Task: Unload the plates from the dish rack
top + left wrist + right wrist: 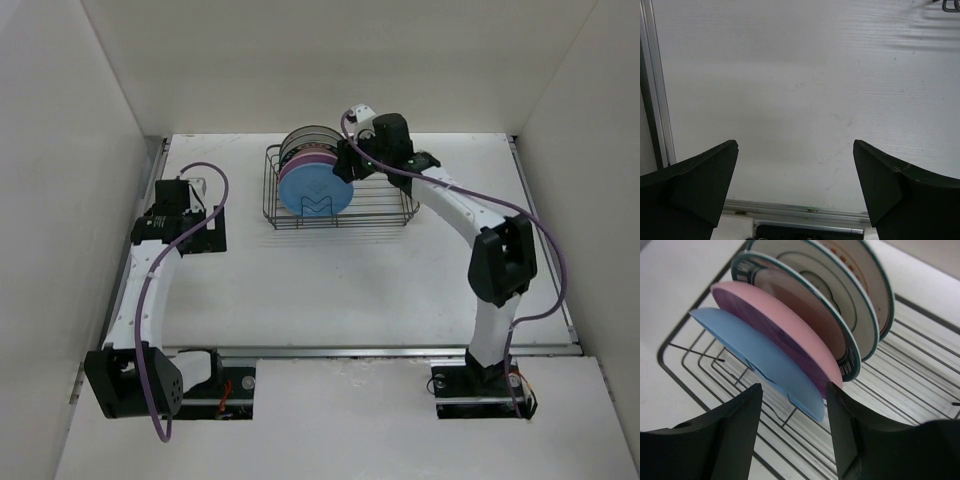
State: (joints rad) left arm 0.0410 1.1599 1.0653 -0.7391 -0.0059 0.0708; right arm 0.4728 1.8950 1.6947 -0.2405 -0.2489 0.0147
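Right claw [794, 392]: two dark fingers [735, 430] fill the bottom of the right wrist view, jaws parted. The lower rim of the blue plate [755, 357] sits in the gap between them. Its edge lies close to the right-hand finger and apart from the left-hand one, so no clamping is seen. Finding: released, straddling the rim.

Outward from this claw the plates stand on edge in a row, leaning and evenly spaced. The pink plate [775, 322] is directly behind the blue one, its lower edge by the right-hand fingertip. Next comes the white plate with teal lettered rim [805, 305], then another white plate with green rim. Farthest is the white plate with dark rim and orange marks [860, 285].

All five sit in the dish rack [375, 200], whose wire floor runs under and past both fingers. In the overhead view the plates occupy the rack's left end, and the claw meets them from the right.

Left claw [795, 150]: jaws spread wide, nothing between them. Bare white table [800, 75] lies beneath and beyond. A metal rail [660, 100] runs along the left of this claw. It stands well apart from the rack.
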